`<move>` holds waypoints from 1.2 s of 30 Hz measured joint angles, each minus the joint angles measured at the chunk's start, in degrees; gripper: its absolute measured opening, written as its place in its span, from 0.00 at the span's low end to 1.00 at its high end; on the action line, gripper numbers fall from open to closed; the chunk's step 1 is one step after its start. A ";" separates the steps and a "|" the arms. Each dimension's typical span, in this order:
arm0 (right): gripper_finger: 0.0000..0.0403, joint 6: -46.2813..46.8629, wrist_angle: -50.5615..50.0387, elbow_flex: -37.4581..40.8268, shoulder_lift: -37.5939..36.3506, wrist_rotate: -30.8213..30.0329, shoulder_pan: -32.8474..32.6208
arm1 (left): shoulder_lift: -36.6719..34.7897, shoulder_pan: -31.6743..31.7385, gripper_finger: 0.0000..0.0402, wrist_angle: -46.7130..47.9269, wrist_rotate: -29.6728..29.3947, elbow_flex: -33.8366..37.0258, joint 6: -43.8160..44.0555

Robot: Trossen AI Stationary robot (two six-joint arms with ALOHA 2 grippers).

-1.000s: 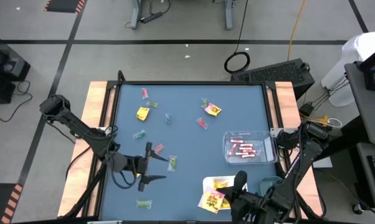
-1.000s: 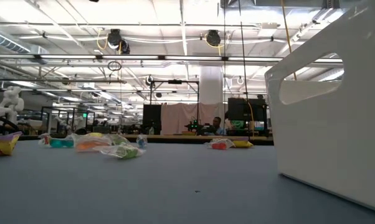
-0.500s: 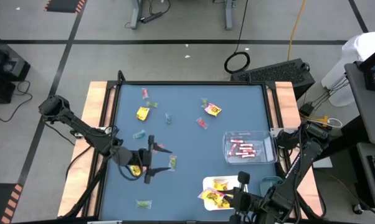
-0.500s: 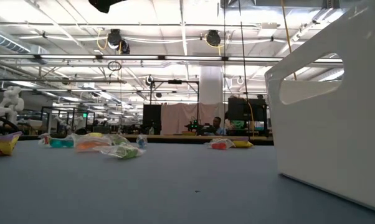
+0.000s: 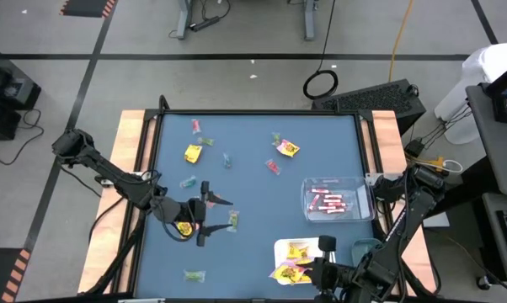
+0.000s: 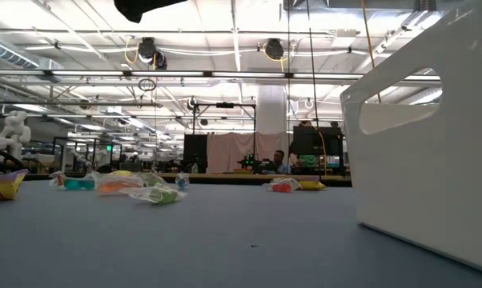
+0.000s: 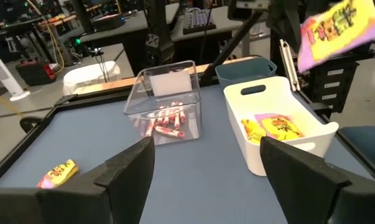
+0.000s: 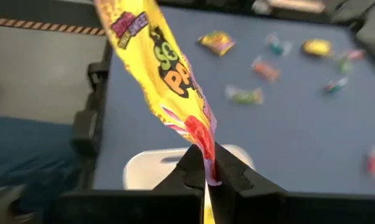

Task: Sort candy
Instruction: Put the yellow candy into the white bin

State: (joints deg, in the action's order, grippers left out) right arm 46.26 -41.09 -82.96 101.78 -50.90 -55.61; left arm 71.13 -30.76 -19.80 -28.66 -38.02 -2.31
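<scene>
right gripper (image 8: 206, 177): jaws pinched tight on 1 corner of a yellow packet (image 8: 159, 68), hanging over the white bin (image 5: 285, 250) at the near right edge of the table (image 5: 253, 181)
left gripper (image 7: 206, 168): jaws spread wide, holding nothing, high over the near-left part of the table, pointed toward the bins
candy: yellow packets (image 7: 276, 127) already in the white bin; red sticks (image 5: 328, 202) in the clear bin (image 7: 169, 87); loose yellow, red and green pieces scattered across the far and left table, e.g. a loose yellow one (image 5: 193, 153)
risk 1: corner-only pinch, so the packet may swing and land on the bin rim or outside it on release
risk 2: wrapper could stick to a pad when the jaws open and get carried back out
risk 3: small green pieces (image 5: 233, 220) just beside the left gripper look light and slippery; a wide approach could push them away instead of catching them
writing: packet print shows roughly "SO" over "PA" in orange; rest too blurred to read, brand not confirmed
</scene>
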 joint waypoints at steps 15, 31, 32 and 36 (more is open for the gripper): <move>0.00 30.43 -20.07 0.00 0.00 32.27 3.80 | -0.02 -0.11 0.73 9.58 1.64 0.00 11.24; 0.01 34.52 -27.36 0.00 0.00 48.02 9.52 | -0.02 -6.32 0.73 18.31 1.68 0.00 21.42; 0.02 34.38 -27.40 0.00 0.00 47.97 9.55 | -0.02 -6.76 0.73 19.31 1.67 0.00 22.01; 0.09 34.37 -26.75 0.00 0.02 47.81 9.53 | -0.02 -8.11 0.73 25.55 1.66 0.00 27.10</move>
State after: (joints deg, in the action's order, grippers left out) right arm 80.63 -67.84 -82.96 101.80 -3.09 -46.08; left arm 71.11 -38.87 5.74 -27.00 -38.02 24.79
